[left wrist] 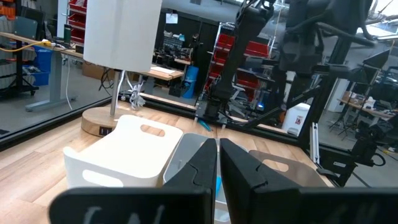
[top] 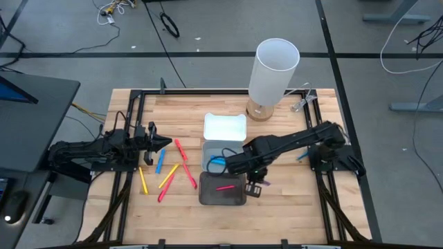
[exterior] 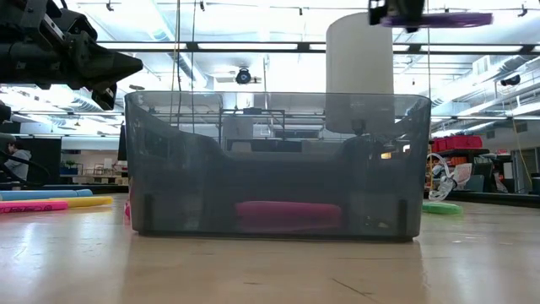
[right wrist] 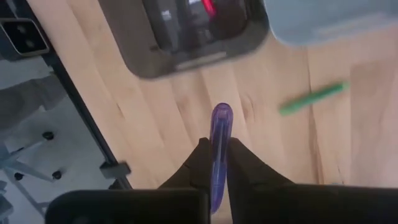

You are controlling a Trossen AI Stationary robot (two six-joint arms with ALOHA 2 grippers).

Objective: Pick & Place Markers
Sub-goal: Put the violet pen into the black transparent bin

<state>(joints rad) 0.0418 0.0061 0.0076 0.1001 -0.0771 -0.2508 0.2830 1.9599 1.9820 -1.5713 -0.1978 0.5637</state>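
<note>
The right tool (right wrist: 216,163) is clamped on a purple marker (right wrist: 220,134), a slim glossy stick with a rounded tip that juts out past the two dark, matte fingers. In the high view this tool (top: 255,187) hangs above the right edge of the dark grey tray (top: 205,196), a smoky, translucent plastic box with rounded corners. One red marker (top: 224,187) lies flat on that tray's floor (seen through the tinted wall in the low view as a soft pink bar (exterior: 288,213)).

Just behind the grey tray sits a pale blue-grey tray (top: 210,153) holding a blue marker (top: 217,162), and behind that an opaque white tray (top: 225,128) with smooth moulded handle slots. A tall white cylinder lamp (top: 274,69) on a round wooden base stands at the back of the bench (top: 180,111), whose top is pale planked wood with visible grain.

The loose markers (top: 169,173), red, yellow, orange and blue, lie scattered on the bench left of the trays. A green marker (right wrist: 311,99) lies alone on the wood to the right of the trays.

The left tool (top: 163,143) waits above the scattered markers, its fingers (left wrist: 202,165) pressed together on nothing.
</note>
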